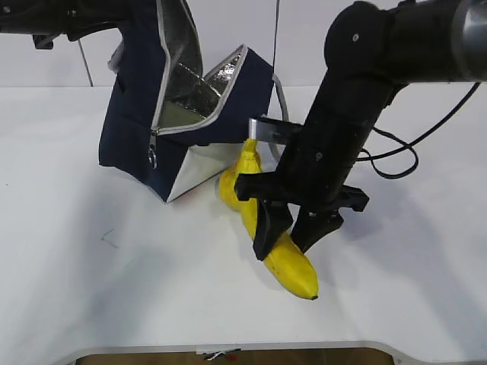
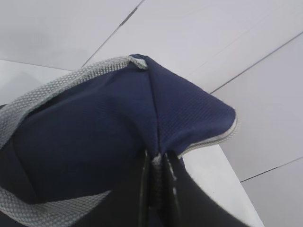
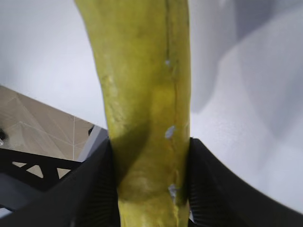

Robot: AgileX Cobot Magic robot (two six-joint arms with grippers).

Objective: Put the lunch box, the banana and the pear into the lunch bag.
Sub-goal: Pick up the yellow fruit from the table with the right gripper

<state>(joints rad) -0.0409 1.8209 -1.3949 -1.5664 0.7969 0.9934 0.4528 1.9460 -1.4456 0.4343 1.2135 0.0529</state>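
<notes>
Yellow banana [image 1: 278, 247] nearest, held above the white table [image 1: 114, 289], dark tip toward the front edge. Clamped across its middle by the right pincer [image 1: 293, 228], one black finger pressed to each side, already lifted off the table. Just behind that pincer, against the banana's stem end, a rounder yellow shape, probably the pear [image 1: 228, 186], mostly hidden. Farther back and left of it, the navy lunch bag [image 1: 137, 144], tilted, silver-lined mouth gaping toward the fruit. Held so by the left pincer [image 2: 156, 165], shut tight on a pinch of the bag's fabric, seemingly to keep the opening clear for loading. Lunch box not visible anywhere.
</notes>
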